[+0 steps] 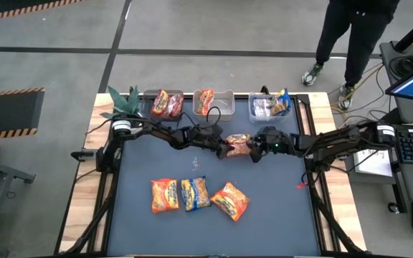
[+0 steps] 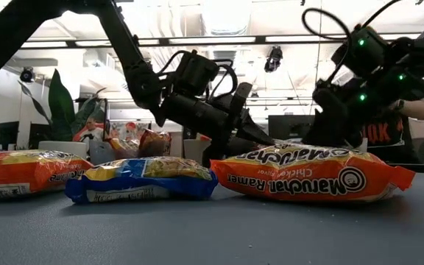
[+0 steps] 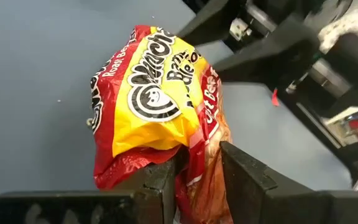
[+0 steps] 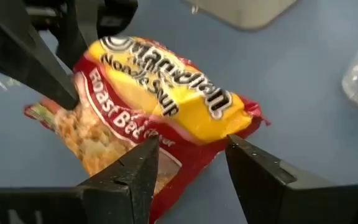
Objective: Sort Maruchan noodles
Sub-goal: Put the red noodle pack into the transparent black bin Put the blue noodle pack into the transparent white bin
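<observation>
A dark red and yellow Maruchan packet (image 1: 237, 145) sits mid-table between both grippers. My left gripper (image 1: 223, 147) comes from the table's left and is shut on the packet's left end. My right gripper (image 1: 258, 148) comes from the right and is open, its fingers (image 4: 135, 171) standing either side of the packet's right end (image 4: 229, 127); I cannot tell if they touch it. Two orange packets (image 1: 165, 195) (image 1: 229, 201) and a blue-and-yellow one (image 1: 194, 193) lie flat on the near part of the table. The low view hides the red packet behind an orange packet (image 2: 311, 173). My left gripper pinches the red packet's crumpled end (image 3: 197, 155) between its two fingers (image 3: 160, 180), coming roughly level from the table's left. The rest of the packet (image 3: 154, 99) sticks out beyond the fingertips toward the right gripper. Whether it is clear of the table cannot be told.
Three clear bins stand along the far edge: the left one (image 1: 154, 95) holds red packets, the middle one (image 1: 224, 94) an orange one, the right one (image 1: 261, 98) blue-and-yellow ones. A plant (image 1: 124, 102) is at the far left corner. A person (image 1: 350, 36) stands beyond the far right corner.
</observation>
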Robot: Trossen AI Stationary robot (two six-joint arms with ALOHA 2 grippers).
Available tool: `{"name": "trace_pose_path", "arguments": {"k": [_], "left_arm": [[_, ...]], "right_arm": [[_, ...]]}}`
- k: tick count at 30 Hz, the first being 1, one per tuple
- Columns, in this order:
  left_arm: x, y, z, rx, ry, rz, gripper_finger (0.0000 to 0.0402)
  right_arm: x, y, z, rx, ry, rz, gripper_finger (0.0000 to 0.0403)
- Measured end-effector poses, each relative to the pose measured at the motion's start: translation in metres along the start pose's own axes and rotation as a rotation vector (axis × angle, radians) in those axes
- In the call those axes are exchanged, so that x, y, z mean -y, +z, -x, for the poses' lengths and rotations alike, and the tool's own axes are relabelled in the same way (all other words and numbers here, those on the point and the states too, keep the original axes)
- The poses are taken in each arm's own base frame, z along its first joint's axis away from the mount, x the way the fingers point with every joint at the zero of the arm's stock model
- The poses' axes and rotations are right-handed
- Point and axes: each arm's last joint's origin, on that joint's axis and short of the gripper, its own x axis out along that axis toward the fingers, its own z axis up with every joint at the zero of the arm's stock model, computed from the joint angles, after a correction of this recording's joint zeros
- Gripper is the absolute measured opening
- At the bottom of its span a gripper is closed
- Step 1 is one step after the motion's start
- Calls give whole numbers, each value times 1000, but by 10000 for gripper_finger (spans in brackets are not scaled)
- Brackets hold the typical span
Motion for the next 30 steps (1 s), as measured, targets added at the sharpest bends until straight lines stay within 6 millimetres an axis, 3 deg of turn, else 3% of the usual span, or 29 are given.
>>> {"name": "trace_pose_path", "arguments": {"k": [15, 30], "left_arm": [[21, 19, 24, -64, 40, -210, 88], [54, 51, 82, -102, 262, -390, 89]], "right_arm": [[-5, 32, 37, 247, 89, -13, 187], [-6, 36, 41, 288, 98, -21, 187]]}}
